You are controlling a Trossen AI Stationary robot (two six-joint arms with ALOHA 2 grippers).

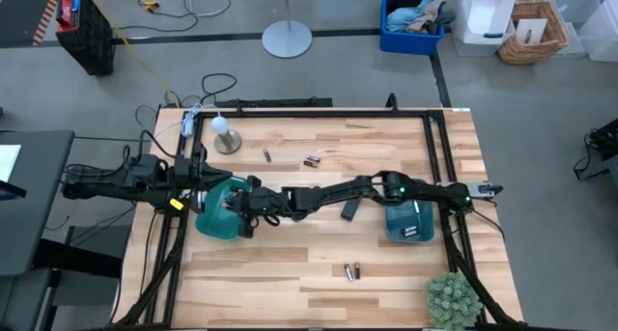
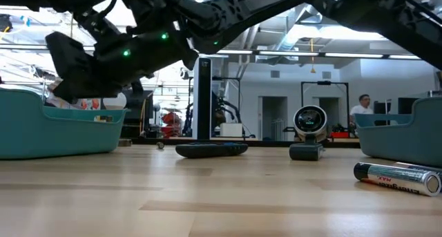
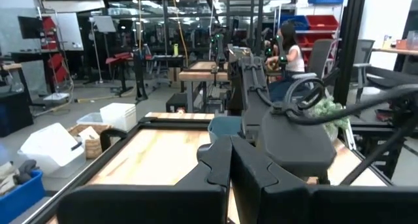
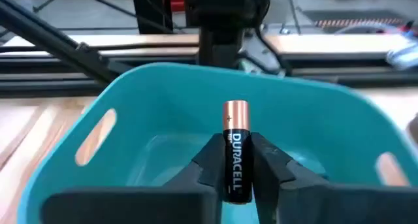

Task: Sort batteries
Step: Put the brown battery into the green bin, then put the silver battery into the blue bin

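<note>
My right arm reaches across the table, and my right gripper (image 4: pixel 235 168) is shut on a black and copper battery (image 4: pixel 236 129) above the left teal tray (image 4: pixel 157 74), which stands at the table's left edge (image 1: pixel 220 225). My left gripper (image 3: pixel 229 160) waits shut and empty at the table's left edge, beside that tray. Loose batteries lie on the wood at the far side (image 1: pixel 266 155) (image 1: pixel 311 161) and the near side (image 1: pixel 351 270); one of them shows close in the low view (image 2: pixel 397 176). A second teal tray (image 1: pixel 407 225) sits at the right. My right gripper pinches the battery's black body (image 4: pixel 235 181) between its two fingers (image 4: pixel 206 162). The battery lies along the fingers, its copper end (image 4: pixel 236 112) pointing away from the wrist. It is lifted clear, over the left tray's hollow; the fingers slant slightly down from the table's right.
A flat black remote (image 1: pixel 351 209) lies mid-table under my right arm. A small round-headed lamp (image 1: pixel 225 135) stands at the far left and a spiky green plant (image 1: pixel 452 297) at the near right corner. A black frame (image 1: pixel 319 112) edges the table. People show in the room beyond.
</note>
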